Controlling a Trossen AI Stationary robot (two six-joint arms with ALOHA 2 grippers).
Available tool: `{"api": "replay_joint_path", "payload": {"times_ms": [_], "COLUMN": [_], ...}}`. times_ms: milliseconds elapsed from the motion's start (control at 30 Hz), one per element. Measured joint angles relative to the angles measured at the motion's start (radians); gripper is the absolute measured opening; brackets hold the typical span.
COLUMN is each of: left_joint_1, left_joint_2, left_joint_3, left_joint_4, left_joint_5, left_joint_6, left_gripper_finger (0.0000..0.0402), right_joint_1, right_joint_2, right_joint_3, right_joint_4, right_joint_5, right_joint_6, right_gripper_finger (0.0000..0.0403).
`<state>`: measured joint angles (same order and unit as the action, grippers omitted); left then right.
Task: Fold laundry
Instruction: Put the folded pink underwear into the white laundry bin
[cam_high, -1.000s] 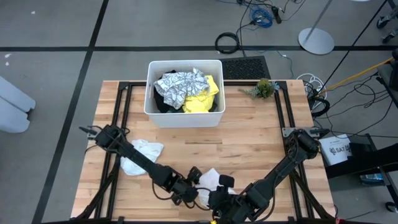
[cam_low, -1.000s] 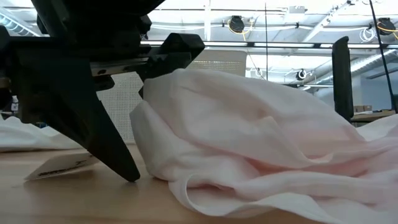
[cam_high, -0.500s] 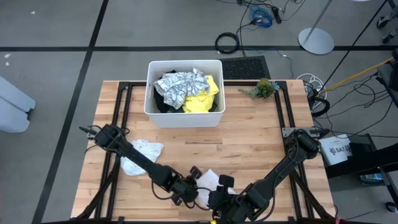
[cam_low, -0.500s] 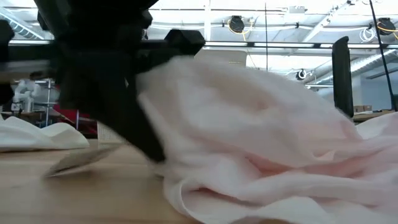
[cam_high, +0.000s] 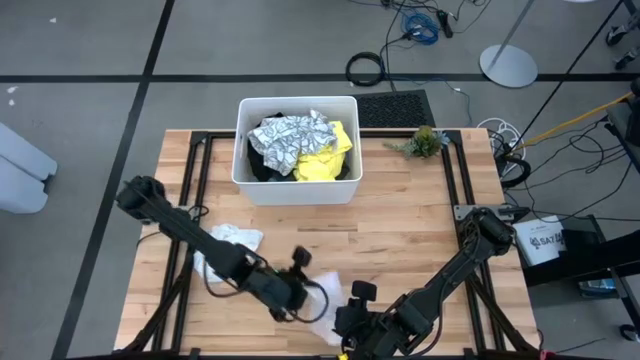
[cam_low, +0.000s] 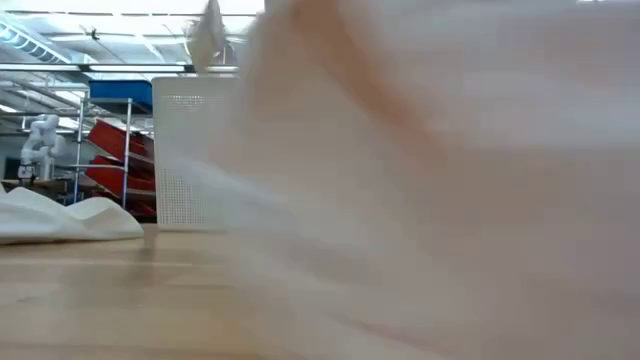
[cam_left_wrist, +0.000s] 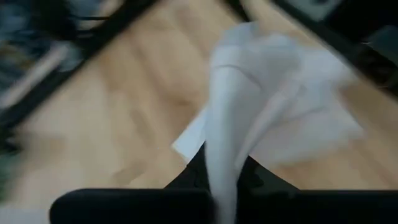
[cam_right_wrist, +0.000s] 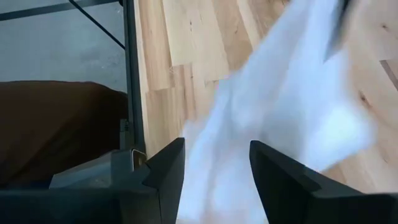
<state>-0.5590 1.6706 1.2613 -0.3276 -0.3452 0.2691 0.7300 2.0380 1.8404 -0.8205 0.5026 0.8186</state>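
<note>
Laundry: small white cloth (cam_high: 325, 300) near table's front edge, centre; second white cloth (cam_high: 222, 250) toward left edge; rest in tub (cam_high: 297, 150) at back.
Left gripper (cam_high: 300, 290): jaws clamped on cloth, pinch thin.
Right gripper (cam_high: 352, 322): jaws apart, cloth lying between, no grip.
Risk: slip from thin pinch; snag on right fingers; bunching instead of flat spread.

Overhead looks straight down; low view level, apparently against white cloth (cam_low: 440, 180).

A blurred white cloth (cam_low: 440, 180) fills most of the low view, hiding the right of the tub (cam_low: 195, 150). The high view's near edge has the right end effector (cam_high: 352, 325) just inside it. The left wrist view is smeared, its tabletop (cam_left_wrist: 124, 118) edges indistinct.
</note>
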Motion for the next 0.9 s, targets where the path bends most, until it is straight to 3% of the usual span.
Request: {"api": "replay_joint_path", "payload": {"times_ms": [200,367,567,900], "left_joint_1": [0.009,0.025,0.091,0.348], "left_joint_2": [-0.148,-0.256,-0.381,-0.593], "left_joint_3": [0.000,0.000,0.000,0.007], "left_joint_4": [-0.138,-0.171,-0.169,-0.149], "left_joint_5": [-0.229,-0.291,-0.438,-0.457], "left_joint_6": [0.002,0.009,0.051,0.057], "left_gripper_finger": [0.0009,0.0009,0.0009,0.0009], "right_joint_1": [0.000,0.000,-0.003,-0.010], "right_joint_2": [0.000,0.000,0.000,0.000], "right_joint_3": [0.000,0.000,0.000,0.000], "right_joint_4": [0.015,0.031,0.031,0.031], "right_joint_5": [0.000,0.003,0.048,0.056], "right_joint_6": [-0.005,-0.022,-0.038,-0.060], "right_gripper_finger": [0.0169,0.0169,0.0169,0.0169]}}
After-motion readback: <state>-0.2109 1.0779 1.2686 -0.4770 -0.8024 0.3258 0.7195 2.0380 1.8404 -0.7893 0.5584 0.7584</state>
